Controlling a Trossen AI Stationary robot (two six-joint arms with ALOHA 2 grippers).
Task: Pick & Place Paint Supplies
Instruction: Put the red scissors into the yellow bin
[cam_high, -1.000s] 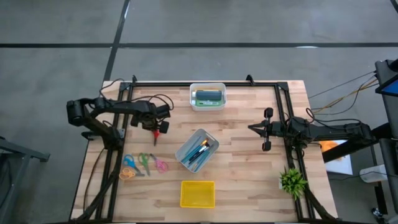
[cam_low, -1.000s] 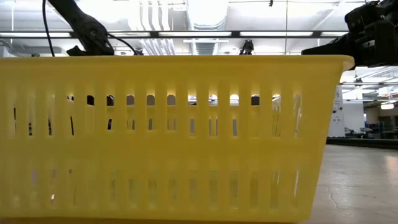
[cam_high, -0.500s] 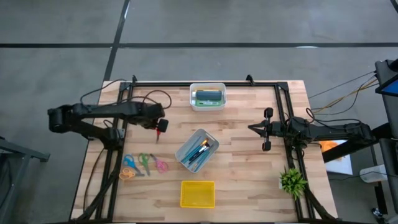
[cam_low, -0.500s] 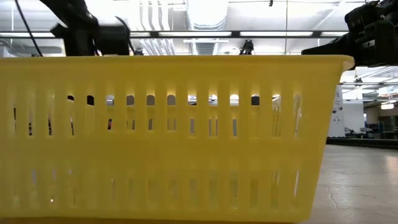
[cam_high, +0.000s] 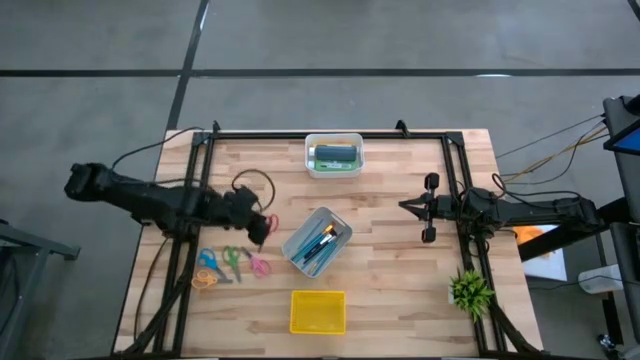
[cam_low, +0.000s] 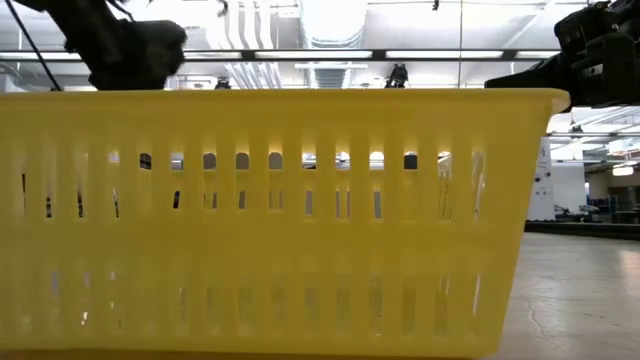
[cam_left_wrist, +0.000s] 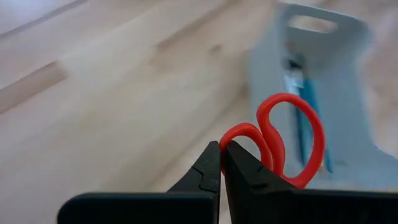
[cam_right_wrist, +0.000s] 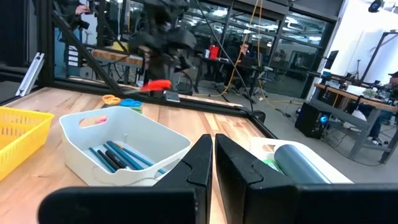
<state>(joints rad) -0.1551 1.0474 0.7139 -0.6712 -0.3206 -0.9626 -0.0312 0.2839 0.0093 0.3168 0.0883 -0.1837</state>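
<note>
From where I sit the brushes (cam_high: 322, 242) already lie in the grey bin (cam_high: 300, 240) and tubes in the white tray (cam_high: 334, 172), while my left gripper (cam_high: 262, 222) has its fingers clamped on red scissors (cam_left_wrist: 280, 140) near the scissor pile (cam_high: 228, 264) and the right gripper (cam_high: 431, 208) waits with fingers closed on nothing.

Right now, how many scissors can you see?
5: red scissors in the left gripper; blue, orange, green and pink scissors lie together on the table. More may be hidden.
</note>
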